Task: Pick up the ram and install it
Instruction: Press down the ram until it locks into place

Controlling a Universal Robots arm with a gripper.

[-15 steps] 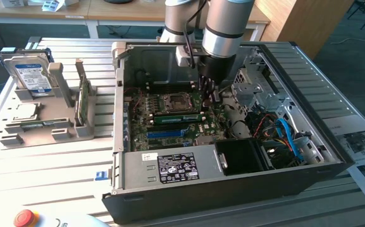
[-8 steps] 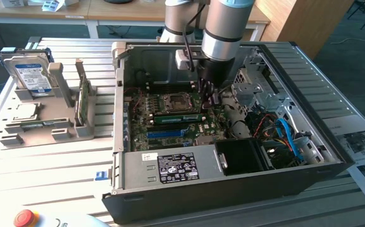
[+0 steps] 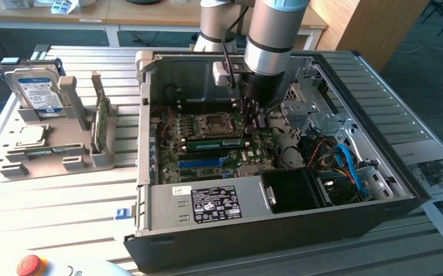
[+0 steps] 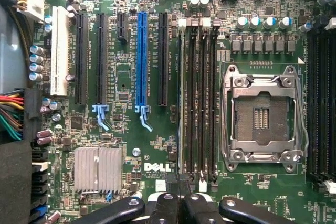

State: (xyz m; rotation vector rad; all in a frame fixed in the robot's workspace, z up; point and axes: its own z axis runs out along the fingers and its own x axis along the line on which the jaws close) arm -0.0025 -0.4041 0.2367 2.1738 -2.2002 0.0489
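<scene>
Exterior view: the arm (image 3: 271, 34) reaches down into an open computer case (image 3: 282, 230) lying on a slatted table (image 3: 53, 201). Its dark jaws hang low over the motherboard, just beside the CPU socket (image 3: 210, 123) on the exterior view's right. The jaws are pressed together, and no part can be made out between them.

The ram (image 3: 214, 144) is a long green stick sitting among the memory slots right next to the CPU socket, on the side toward the power supply (image 3: 205, 204). It lies near the jaws, but whether they touch cannot be told.

Well apart from the CPU socket, outside the case on the exterior view's left, a grey holder (image 3: 91, 158) carries a hard drive (image 3: 37, 86) with a blue-and-white label standing upright and a small square silver processor chip (image 3: 28, 135) lying flat. A second green board (image 3: 99, 123) stands on edge in the same holder. A red button (image 3: 31, 264) sits on the table at the near corner.

In the wrist view, the CPU socket (image 4: 261, 114) is open, with its metal frame around a bare square. The bank of memory slots (image 4: 198, 98) runs just beside it, and the meeting jaws line up with one end of that bank. Farther from the socket, beyond the memory slots, stand a blue expansion slot (image 4: 140, 59) and a ribbed silver heatsink (image 4: 97, 169)
</scene>
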